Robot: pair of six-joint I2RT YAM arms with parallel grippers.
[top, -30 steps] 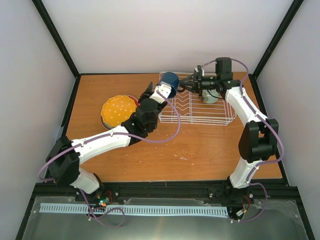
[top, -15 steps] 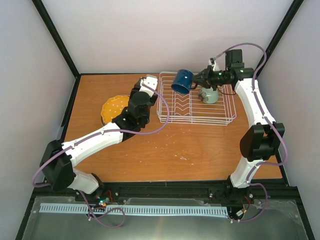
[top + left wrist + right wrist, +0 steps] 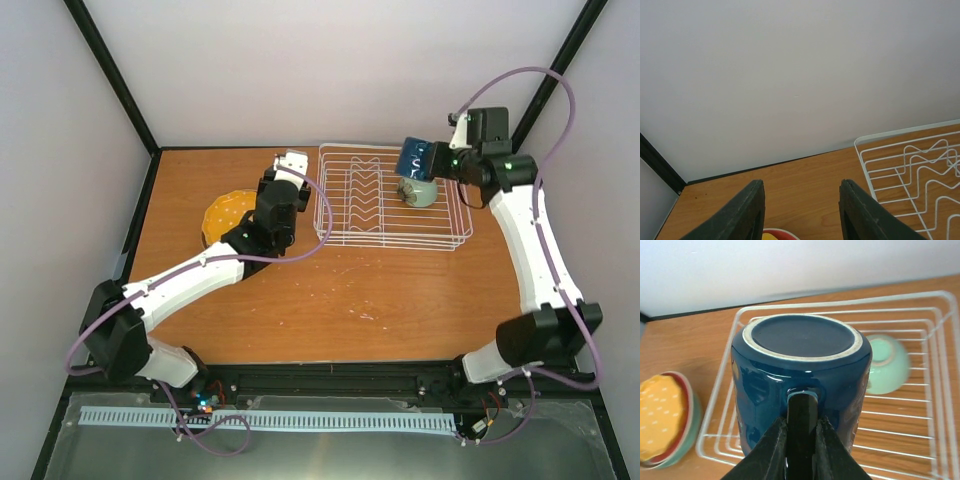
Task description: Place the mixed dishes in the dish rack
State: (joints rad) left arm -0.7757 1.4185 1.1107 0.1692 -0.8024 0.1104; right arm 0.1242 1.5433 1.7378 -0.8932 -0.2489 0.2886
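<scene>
Blue mug point(image 3: 415, 160), pinched by its handle in the right gripper point(image 3: 801, 440), has been carried to the right end of the dish rack point(image 3: 395, 243), above the green bowl point(image 3: 421, 193), and the left gripper point(image 3: 800, 210), spread and empty, has been withdrawn; lowering is judged next.

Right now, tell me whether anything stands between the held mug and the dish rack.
Only the small pale green bowl, upside down in the dish rack's right part, close beside the dark blue mug in the right end effector. The wires left of it are bare.
</scene>
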